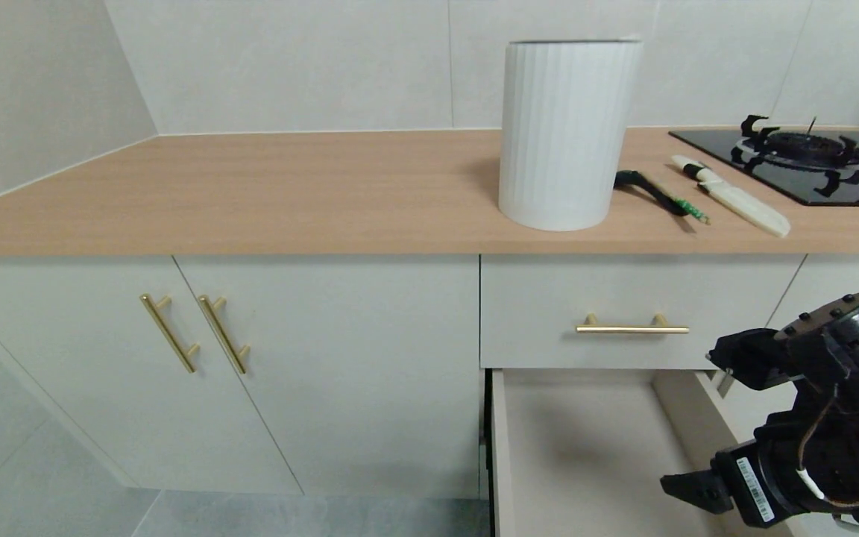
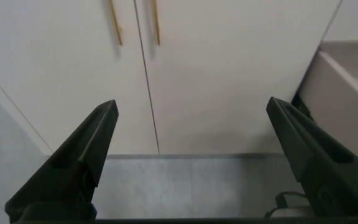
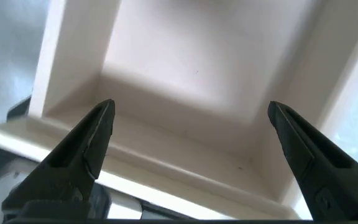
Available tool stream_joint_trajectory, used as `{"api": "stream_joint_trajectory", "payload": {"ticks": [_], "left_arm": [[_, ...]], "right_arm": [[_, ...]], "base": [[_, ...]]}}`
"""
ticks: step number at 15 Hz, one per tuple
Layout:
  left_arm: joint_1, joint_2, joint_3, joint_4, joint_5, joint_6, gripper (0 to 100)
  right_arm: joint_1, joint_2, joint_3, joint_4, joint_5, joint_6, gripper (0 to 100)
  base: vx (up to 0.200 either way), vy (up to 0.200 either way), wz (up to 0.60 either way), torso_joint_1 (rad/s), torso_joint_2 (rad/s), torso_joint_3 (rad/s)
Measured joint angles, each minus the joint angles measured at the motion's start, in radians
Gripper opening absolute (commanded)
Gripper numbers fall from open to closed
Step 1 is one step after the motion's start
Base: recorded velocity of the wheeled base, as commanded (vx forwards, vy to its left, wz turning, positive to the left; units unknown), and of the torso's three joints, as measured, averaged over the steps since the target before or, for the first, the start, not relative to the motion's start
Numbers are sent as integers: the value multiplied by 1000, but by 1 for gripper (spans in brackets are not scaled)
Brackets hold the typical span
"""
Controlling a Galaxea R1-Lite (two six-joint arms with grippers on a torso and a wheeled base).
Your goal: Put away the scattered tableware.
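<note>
Holding the right gripper (image 3: pixel 188 115) spread and empty over the open drawer (image 1: pixel 571 440), we judge fetching the knife (image 1: pixel 741 201) above it comes next.

You see a white ribbed canister (image 1: pixel 564 134), tan wood-grain counter (image 1: pixel 288 194), black ladle (image 1: pixel 642 185), cream knife (image 1: pixel 743 200) and gold drawer handle (image 1: pixel 631 327).

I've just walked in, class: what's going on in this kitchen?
Nothing is held yet. The right gripper hangs open over the pulled-out drawer. The left gripper, also open, faces the cabinet doors. A black spoon and a white knife lie on the counter.
</note>
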Motion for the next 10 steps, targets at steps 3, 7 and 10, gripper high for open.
{"api": "stream_joint_trajectory", "payload": {"ticks": [3, 7, 10], "left_arm": [[0, 0, 0, 0, 0, 0, 100], [0, 0, 0, 0, 0, 0, 100], [0, 0, 0, 0, 0, 0, 100]], "right_arm": [[-1, -1, 2, 1, 0, -1, 100], [-1, -1, 2, 0, -4, -9, 100], [-4, -19, -14, -5, -11, -31, 100]], "base": [[0, 0, 0, 190, -491, -266], [0, 0, 0, 185, -339, -200], [0, 0, 0, 23, -45, -31]]}}
